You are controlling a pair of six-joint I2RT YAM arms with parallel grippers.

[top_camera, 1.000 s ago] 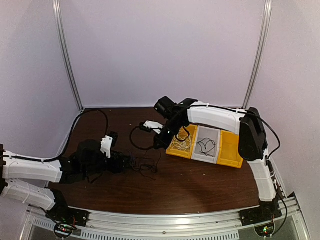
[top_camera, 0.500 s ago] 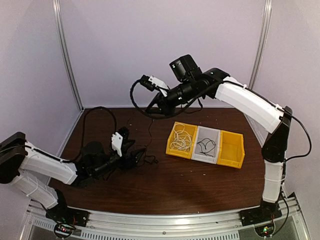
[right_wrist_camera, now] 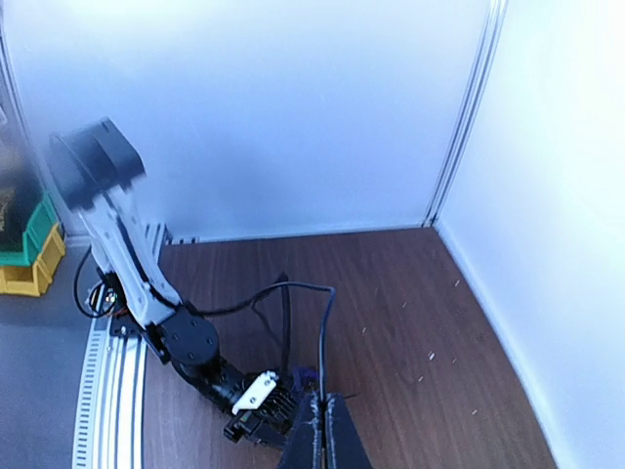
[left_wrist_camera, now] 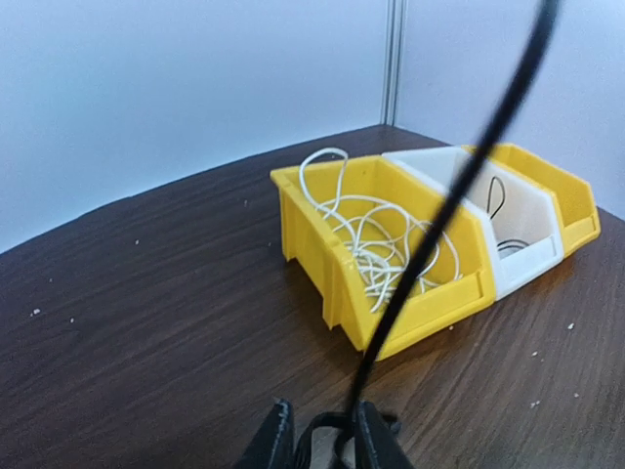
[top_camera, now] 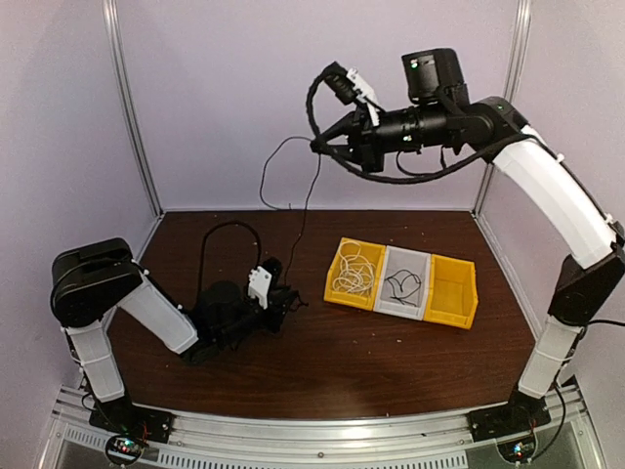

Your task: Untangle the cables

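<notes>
the brown table (top_camera: pixel 391 352) bears a row of three bins (top_camera: pixel 402 280), right of centre: yellow with white cord (top_camera: pixel 354 274), grey with dark cord (top_camera: pixel 402 283), yellow. the right gripper (top_camera: pixel 319 145), raised high at the far side, is clamped tight on a thin black cable (top_camera: pixel 305 200) hanging to the tangled clump (top_camera: pixel 285 299). the left gripper (top_camera: pixel 280 299), low on the table, is narrowly parted around that clump

Dark wooden table (top_camera: pixel 391 357); bins (top_camera: pixel 402 281), cables (top_camera: pixel 283 301)

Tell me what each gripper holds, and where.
Right gripper pinches a thin black cable lifted high; left gripper clamps the dark cable clump on the table.
</notes>
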